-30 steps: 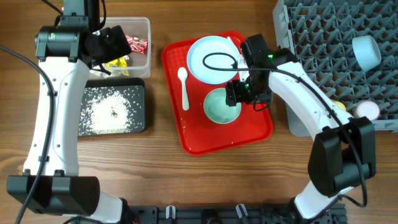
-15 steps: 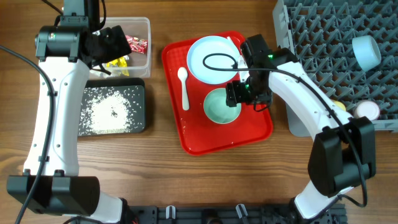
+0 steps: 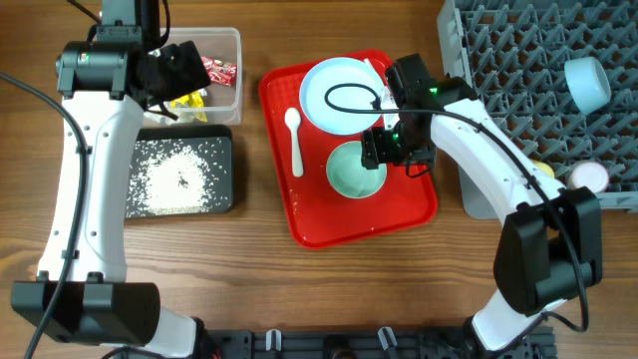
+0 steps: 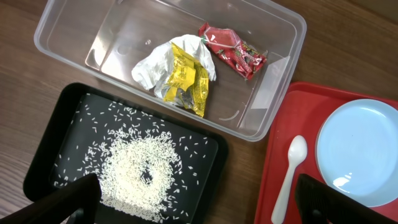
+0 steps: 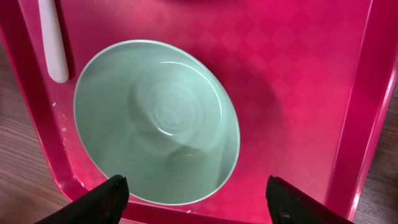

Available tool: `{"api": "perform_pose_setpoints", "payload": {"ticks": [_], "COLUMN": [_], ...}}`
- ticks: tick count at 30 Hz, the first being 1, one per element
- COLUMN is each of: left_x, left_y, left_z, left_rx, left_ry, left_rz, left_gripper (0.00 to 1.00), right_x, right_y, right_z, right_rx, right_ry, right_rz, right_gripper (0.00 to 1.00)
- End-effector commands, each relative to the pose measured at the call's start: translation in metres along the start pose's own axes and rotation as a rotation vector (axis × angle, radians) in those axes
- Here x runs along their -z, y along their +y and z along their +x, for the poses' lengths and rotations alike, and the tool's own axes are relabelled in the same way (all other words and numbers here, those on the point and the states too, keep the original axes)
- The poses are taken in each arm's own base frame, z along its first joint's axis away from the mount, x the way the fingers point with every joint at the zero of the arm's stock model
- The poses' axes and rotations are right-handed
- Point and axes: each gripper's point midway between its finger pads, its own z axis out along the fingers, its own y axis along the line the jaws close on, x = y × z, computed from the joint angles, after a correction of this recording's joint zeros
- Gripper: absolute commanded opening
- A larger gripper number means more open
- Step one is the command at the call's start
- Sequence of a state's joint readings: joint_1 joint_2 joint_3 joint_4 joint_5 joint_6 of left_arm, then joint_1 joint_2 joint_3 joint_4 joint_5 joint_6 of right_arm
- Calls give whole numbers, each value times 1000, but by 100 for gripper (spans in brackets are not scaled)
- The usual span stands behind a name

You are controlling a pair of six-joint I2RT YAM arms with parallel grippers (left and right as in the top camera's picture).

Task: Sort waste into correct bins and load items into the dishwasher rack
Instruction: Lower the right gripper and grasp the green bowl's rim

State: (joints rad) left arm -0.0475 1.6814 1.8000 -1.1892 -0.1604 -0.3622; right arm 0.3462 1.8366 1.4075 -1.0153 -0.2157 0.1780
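Note:
A pale green bowl [image 3: 353,174] [image 5: 155,121] sits on the red tray [image 3: 399,214]. My right gripper [image 3: 397,148] [image 5: 198,202] is open just above the bowl's right rim. A pale blue plate [image 3: 344,95] [image 4: 360,149] and a white spoon [image 3: 294,140] [image 4: 287,174] also lie on the tray. The clear bin [image 3: 231,60] [image 4: 74,31] holds the yellow wrapper [image 4: 189,78], white napkin [image 4: 149,68] and red wrapper [image 4: 233,50]. The black bin [image 3: 224,165] [image 4: 68,118] holds rice grains [image 4: 140,174]. My left gripper [image 3: 179,75] [image 4: 196,208] is open and empty above the bins. The grey rack [image 3: 518,90] holds a pale blue bowl [image 3: 588,83].
A pinkish-white cup [image 3: 586,178] and a bit of yellow [image 3: 541,170] show at the rack's lower right. A black cable loop [image 3: 349,97] lies over the plate. Bare wooden table [image 3: 249,279] lies in front.

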Motion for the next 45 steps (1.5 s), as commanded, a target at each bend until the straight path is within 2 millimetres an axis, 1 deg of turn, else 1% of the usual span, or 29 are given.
{"api": "perform_pose_setpoints", "payload": {"ticks": [1,19,21,23,25,27,29,32,34,35,36,37,38,39,40,41,43,45], "left_x": [-3,-3,-3,-3,-3,-3,-3,-3,-3,-3,-3,-3,-3,-3,-3,-3,-3,-3], "left_y": [1,1,1,1,1,1,1,1,1,1,1,1,1,1,1,1,1,1], "left_z": [-1,-1,-1,-1,-1,-1,-1,-1,-1,-1,-1,-1,-1,-1,-1,-1,-1,-1], "left_rx": [15,15,15,15,15,15,15,15,15,15,15,15,15,15,15,15,15,15], "left_ry": [0,0,0,0,0,0,0,0,0,0,0,0,0,0,0,0,0,0], "left_rz": [-14,-14,-14,-14,-14,-14,-14,-14,-14,-14,-14,-14,-14,-14,-14,-14,-14,-14], "left_gripper": [100,100,100,100,100,100,100,100,100,100,100,100,100,100,100,100,100,100], "right_x": [-11,-11,-15,-27,-41,-51,-60,-69,-69,-69,-69,-69,-67,-66,-64,-62,-58,-47], "right_y": [-3,-1,-2,-5,-9,-13,-15,-18,-18,-17,-17,-18,-20,-23,-26,-28,-30,-29], "right_z": [3,-13,-11,-5,1,4,6,10,7,5,4,3,1,-1,-2,-4,-7,-13], "right_rx": [14,30,30,27,17,2,5,7,7,2,-11,-15,-20,-27,-37,-43,-51,-48], "right_ry": [27,-40,-33,-24,-25,-31,-46,-54,-66,-75,-81,-83,-90,-93,-95,-96,-105,-137], "right_rz": [10,2,3,5,4,7,4,4,1,-1,-1,1,1,2,2,3,4,0], "right_gripper": [76,75,75,74,72,70,65,54,47,41,38,37,30,19,11,4,4,5]}}
